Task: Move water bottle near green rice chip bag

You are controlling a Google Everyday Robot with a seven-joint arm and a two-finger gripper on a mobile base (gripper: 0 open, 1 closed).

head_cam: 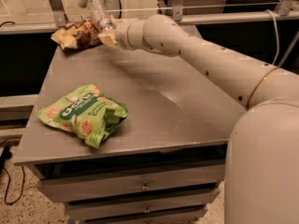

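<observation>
The water bottle (pixel 100 14) is clear with a white-and-red label band. It is tilted and held off the table at the back left. My gripper (pixel 108 32) is shut on its lower part, and one pale yellow fingertip (pixel 109 39) shows below the bottle. The green rice chip bag (pixel 83 114) lies flat near the table's front left corner, well apart from the bottle and the gripper. My arm reaches in from the right across the back of the table.
A brown-and-yellow snack bag (pixel 74 33) lies at the back left corner, just left of the gripper. The grey table (pixel 177 111) has drawers under its front edge. Metal rails and posts (pixel 55 3) run behind the table.
</observation>
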